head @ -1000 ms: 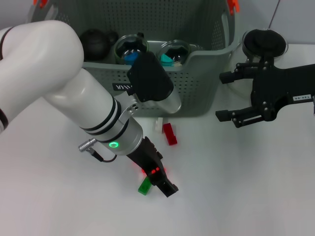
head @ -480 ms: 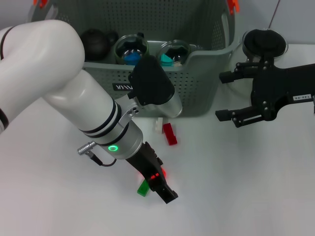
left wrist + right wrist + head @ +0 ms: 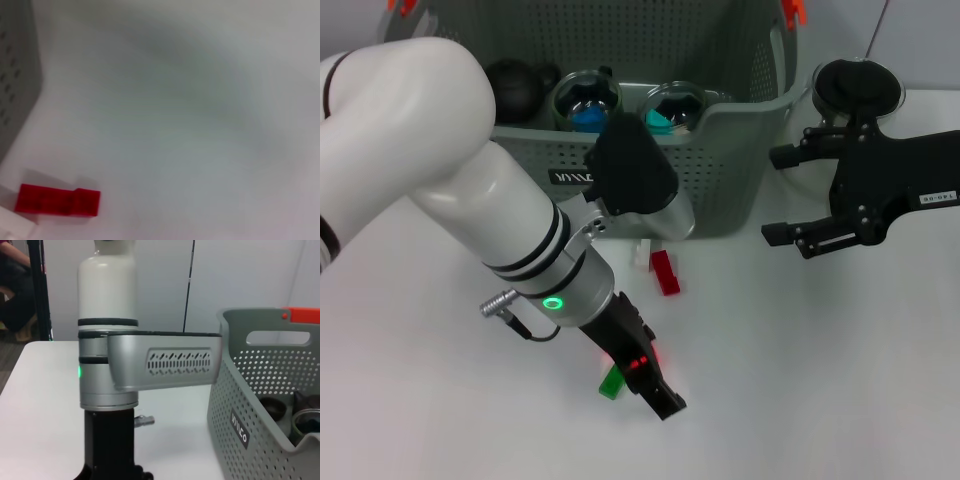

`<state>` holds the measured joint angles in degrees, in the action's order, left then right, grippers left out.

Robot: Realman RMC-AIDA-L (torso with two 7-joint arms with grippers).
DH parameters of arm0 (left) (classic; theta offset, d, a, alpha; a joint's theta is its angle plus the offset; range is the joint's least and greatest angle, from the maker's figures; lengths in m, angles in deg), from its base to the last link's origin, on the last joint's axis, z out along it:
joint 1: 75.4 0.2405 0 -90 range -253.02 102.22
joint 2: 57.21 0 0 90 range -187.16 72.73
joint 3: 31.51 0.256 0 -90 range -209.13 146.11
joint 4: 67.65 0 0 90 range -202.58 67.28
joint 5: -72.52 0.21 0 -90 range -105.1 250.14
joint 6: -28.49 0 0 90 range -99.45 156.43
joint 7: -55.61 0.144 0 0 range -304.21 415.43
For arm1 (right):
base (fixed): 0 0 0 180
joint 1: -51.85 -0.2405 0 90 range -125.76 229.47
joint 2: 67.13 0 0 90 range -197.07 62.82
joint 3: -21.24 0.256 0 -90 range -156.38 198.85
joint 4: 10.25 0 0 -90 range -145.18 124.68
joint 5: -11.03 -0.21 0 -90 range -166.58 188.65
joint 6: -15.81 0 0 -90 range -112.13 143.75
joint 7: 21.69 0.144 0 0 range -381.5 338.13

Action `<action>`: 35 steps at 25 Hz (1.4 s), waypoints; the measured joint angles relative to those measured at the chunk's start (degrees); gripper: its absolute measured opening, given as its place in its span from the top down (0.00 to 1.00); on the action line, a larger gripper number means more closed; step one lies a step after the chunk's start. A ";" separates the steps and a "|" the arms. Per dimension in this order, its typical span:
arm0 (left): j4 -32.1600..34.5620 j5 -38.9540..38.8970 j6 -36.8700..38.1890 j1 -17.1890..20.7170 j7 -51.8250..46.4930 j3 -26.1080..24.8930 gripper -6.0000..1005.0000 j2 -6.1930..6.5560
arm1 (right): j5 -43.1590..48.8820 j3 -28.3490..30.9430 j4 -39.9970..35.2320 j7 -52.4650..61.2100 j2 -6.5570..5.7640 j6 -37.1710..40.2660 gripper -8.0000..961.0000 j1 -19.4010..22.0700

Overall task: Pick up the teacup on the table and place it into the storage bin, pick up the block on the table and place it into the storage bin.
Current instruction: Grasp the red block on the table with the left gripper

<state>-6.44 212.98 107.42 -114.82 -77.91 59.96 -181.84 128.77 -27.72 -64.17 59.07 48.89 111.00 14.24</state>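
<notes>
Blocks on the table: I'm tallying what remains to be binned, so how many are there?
3 visible. A red block and a white block lie before the storage bin; a green block sits beside the left gripper. The arm may hide more.

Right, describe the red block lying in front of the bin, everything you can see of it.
The small red rectangular plastic block lies flat on the white table, just in front of the grey-green perforated storage bin. It is long and narrow, angled slightly, with a step or seam partway along in the left wrist view. A small white block sits against one side. Nothing grips it.
</notes>
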 joint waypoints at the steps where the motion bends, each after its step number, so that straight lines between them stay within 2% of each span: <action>1: 0.03 -0.44 0.27 -0.07 0.00 0.15 0.04 0.00 | 0.00 0.00 -0.06 0.09 -0.01 0.04 0.03 -0.03; 14: 0.88 -1.78 1.31 -0.63 0.87 1.87 0.04 0.08 | 0.04 0.00 -0.05 -0.14 0.07 -0.15 0.03 -0.18; 23: 3.56 2.24 3.49 -1.41 11.23 1.43 0.04 0.46 | 0.00 0.03 -0.23 -0.14 0.19 -0.28 0.03 -0.24; 35: 4.68 3.54 2.92 -2.85 18.02 5.22 0.04 0.26 | -1.40 0.18 -0.31 -0.38 0.32 0.13 0.04 0.11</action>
<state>-1.76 216.52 110.35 -117.67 -59.89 65.18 -181.58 127.37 -27.54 -64.48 58.69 49.22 111.13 14.35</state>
